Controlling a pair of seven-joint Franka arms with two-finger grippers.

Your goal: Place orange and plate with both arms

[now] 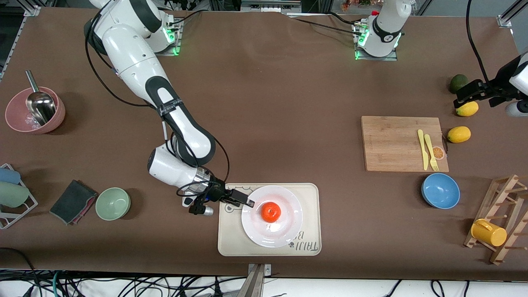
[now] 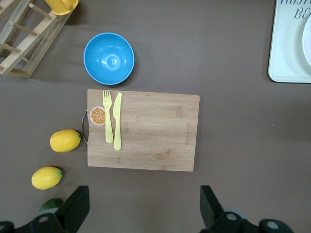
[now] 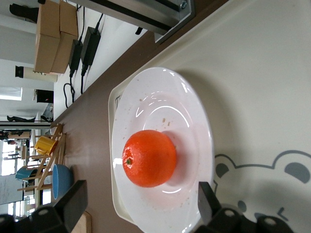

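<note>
Both fingers pairs apart, the orange (image 1: 271,211) stem-dimple up on the plate (image 1: 288,231), no long axis.

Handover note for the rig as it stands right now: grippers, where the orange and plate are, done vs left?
Right gripper: open, holding nothing, at the plate's rim over the cream tray.
Left gripper: open, holding nothing, waiting above the lemons at the left arm's end of the table.
Orange: sits in the centre of the white plate.
Plate: rests on the tray, near the table's front edge.
Done: orange on plate, plate on tray, both released.
Left: probably only pulling the right arm clear.
</note>
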